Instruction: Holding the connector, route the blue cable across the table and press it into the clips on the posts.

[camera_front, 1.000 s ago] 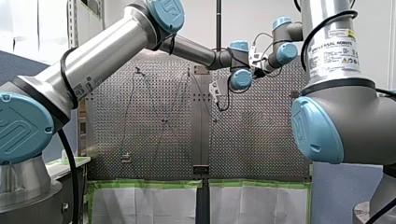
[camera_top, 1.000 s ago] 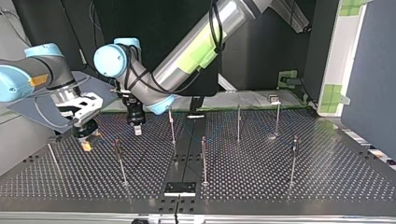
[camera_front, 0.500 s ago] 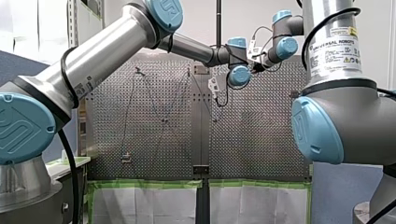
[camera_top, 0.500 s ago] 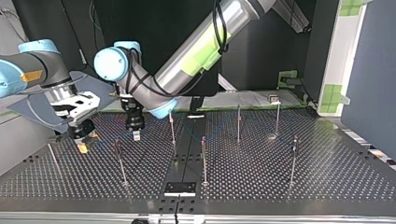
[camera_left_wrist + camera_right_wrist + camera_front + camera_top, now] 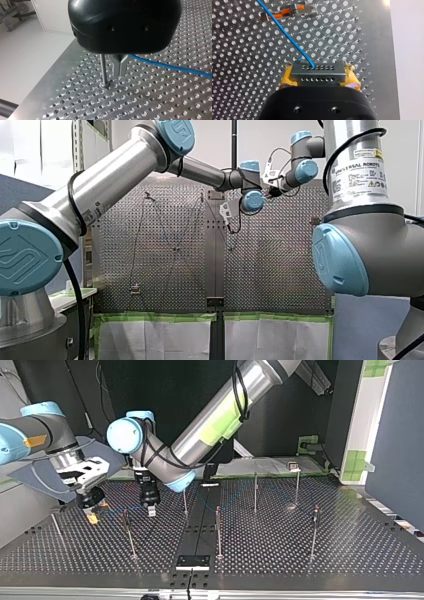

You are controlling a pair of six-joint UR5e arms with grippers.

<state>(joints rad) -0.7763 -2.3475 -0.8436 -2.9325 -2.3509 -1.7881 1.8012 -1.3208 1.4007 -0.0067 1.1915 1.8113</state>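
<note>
Where slim posts (image 5: 218, 532) stand, green tape (image 5: 160, 317) edges the perforated metal table (image 5: 350, 552).

You are reading "UNIVERSAL ROBOTS" on the white label (image 5: 361, 170) wrapping my right arm (image 5: 367, 245); single engraved letters (image 5: 367, 70) are lining the surface's (image 5: 382, 62) edge, barely legible.

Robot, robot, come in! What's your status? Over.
Right gripper shut on connector. Blue cable runs from it past left gripper. Post close beside left gripper.
</note>
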